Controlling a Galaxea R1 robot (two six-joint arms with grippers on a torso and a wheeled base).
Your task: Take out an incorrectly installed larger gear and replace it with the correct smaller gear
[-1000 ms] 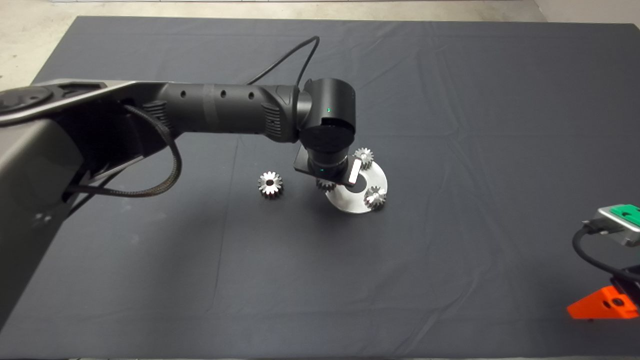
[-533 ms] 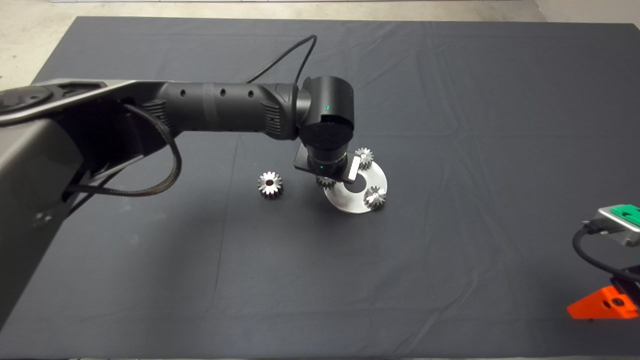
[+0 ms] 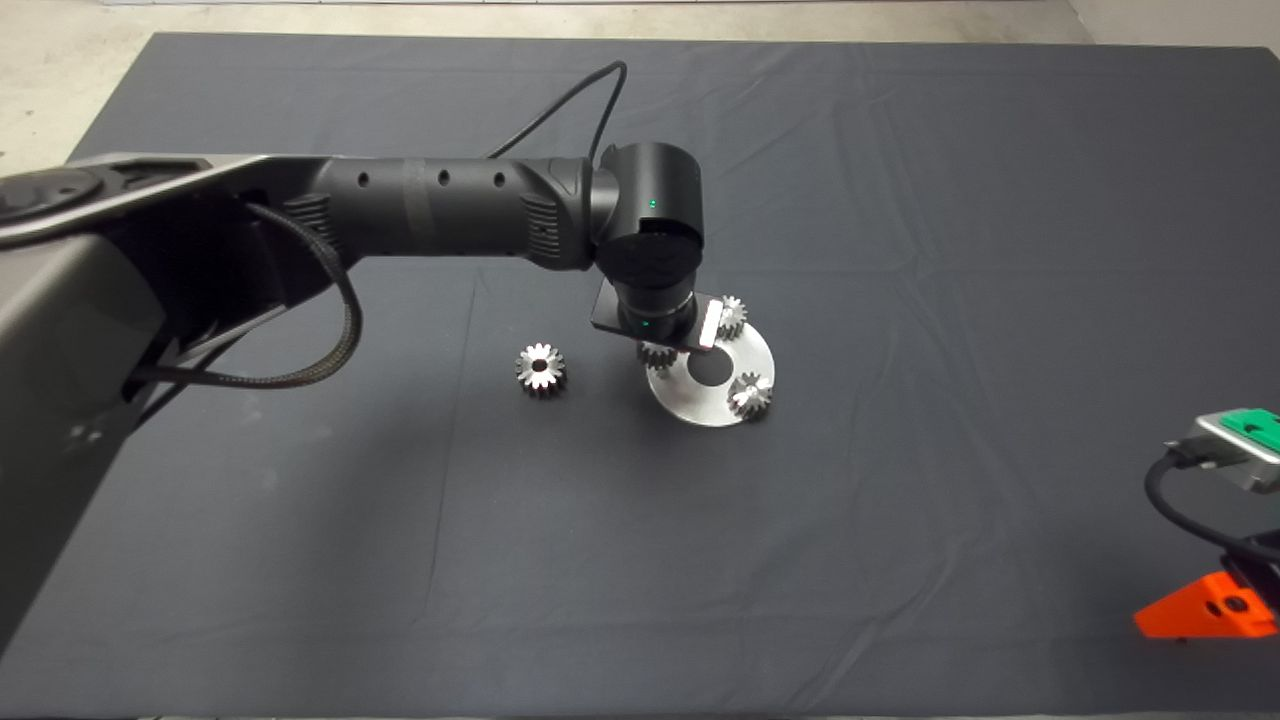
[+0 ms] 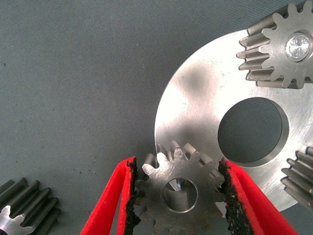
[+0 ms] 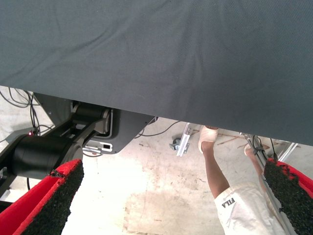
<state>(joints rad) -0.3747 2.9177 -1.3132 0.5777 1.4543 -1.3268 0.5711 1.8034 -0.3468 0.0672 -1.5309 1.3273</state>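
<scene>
Smaller gear (image 4: 178, 196) pinched in my left hand (image 4: 177, 165) at the plate (image 4: 195, 107) rim, mid-worktop; larger gear (image 3: 540, 368) lies loose nearer the left edge. Risk: pads (image 4: 131, 196) hold only tooth tips, so it may slip or miss its pin. Right hand (image 5: 173, 166) spread, parked near-right corner.

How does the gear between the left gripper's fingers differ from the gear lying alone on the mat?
The held gear sits at the edge of the round metal plate; the lone gear lies on the bare mat, apart from the plate. The left gripper has a pad against each side of the held gear; nothing touches the lone gear. Both are silver toothed gears with a centre hole, lying flat.
</scene>
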